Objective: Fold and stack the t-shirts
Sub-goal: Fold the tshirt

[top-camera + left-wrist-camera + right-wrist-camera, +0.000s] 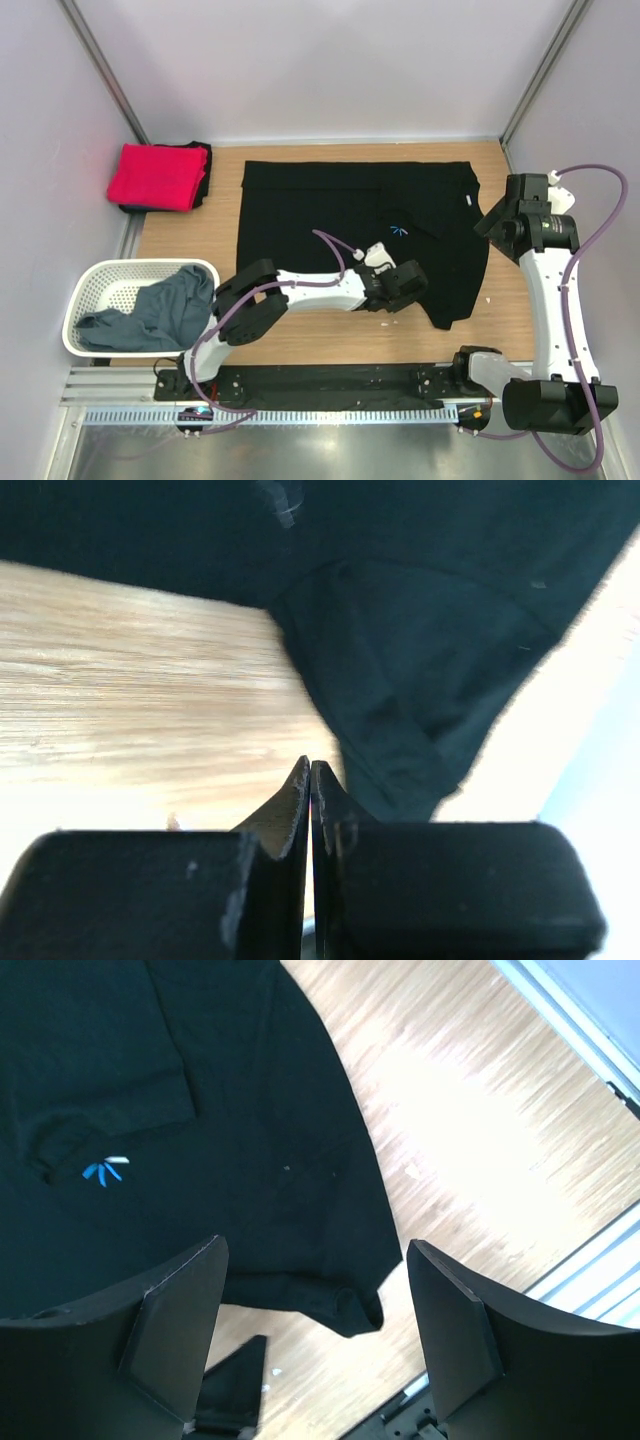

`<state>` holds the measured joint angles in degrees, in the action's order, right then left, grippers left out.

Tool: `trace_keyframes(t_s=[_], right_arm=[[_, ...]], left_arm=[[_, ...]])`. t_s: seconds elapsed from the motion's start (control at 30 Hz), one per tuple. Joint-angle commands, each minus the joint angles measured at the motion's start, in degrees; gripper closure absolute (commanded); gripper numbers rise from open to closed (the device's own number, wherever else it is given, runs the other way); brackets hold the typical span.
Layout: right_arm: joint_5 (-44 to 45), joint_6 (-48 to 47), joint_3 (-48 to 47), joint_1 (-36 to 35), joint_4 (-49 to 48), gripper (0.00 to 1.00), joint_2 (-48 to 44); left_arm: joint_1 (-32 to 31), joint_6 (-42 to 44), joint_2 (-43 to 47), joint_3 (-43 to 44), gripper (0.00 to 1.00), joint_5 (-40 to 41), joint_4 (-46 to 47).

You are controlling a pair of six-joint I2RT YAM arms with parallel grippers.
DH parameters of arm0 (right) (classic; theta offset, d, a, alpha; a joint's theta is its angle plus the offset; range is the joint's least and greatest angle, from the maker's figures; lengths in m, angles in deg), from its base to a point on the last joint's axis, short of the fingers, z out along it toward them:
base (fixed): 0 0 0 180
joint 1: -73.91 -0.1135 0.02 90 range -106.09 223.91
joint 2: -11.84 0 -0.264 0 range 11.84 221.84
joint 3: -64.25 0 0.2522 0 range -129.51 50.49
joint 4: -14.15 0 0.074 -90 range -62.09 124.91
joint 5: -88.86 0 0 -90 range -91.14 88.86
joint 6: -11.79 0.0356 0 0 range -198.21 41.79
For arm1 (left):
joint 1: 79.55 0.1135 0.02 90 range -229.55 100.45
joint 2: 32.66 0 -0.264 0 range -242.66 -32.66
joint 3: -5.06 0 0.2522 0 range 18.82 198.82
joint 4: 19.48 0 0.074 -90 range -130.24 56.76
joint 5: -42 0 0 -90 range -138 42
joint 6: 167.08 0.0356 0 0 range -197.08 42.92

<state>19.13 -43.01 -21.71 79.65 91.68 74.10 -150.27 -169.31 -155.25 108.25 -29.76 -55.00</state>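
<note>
A large black t-shirt [300, 215] lies spread flat on the wooden table, its light-blue starburst mark [398, 230] facing up. My left gripper [408, 290] sits low by the shirt's near right corner [400, 770]. Its jaws [310, 767] are shut, and no cloth shows between the tips. My right gripper [315, 1250] hangs open above the shirt's right part [250, 1110], by the middle of the right edge. A red t-shirt [155, 175] lies folded at the far left. A grey-blue t-shirt [165, 305] is crumpled in the basket.
The white lattice laundry basket [95, 285] stands at the near left edge. A dark folded cloth [203, 175] shows under the red shirt. Bare wood [320, 335] runs between the black shirt and the arm bases. White walls close the back and sides.
</note>
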Motion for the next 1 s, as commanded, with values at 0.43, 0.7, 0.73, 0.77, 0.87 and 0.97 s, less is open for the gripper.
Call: trace_keyframes(t_s=[0.43, 0.7, 0.73, 0.77, 0.87, 0.97], right_arm=[[0.82, -1.27, -0.13, -0.11, 1.01, 0.20, -0.65], [0.12, -2.24, -0.57, -0.11, 0.74, 0.20, 0.23], [0.03, -2.24, -0.66, -0.11, 0.74, 0.20, 0.32], [0.03, -2.42, -0.83, -0.11, 0.66, 0.20, 0.32], [-0.23, -2.42, -0.31, -0.11, 0.66, 0.20, 0.23], [-0.15, -2.51, 0.57, -0.11, 0.57, 0.20, -0.29]], left_arm=[[-2.14, -0.32, -5.73, 11.64, 0.35, -6.11, 1.98], [-2.58, -1.29, -10.04, 17.53, 0.43, -5.41, -0.13], [-2.58, -1.29, -10.13, 17.71, 0.45, -4.89, -0.13], [-2.50, -1.29, -10.22, 18.06, 0.48, -4.18, -0.21], [-2.49, -0.85, -10.13, 18.50, 0.62, -3.48, -0.48], [-2.49, -0.50, -9.69, 18.41, 0.73, -2.60, -1.00]])
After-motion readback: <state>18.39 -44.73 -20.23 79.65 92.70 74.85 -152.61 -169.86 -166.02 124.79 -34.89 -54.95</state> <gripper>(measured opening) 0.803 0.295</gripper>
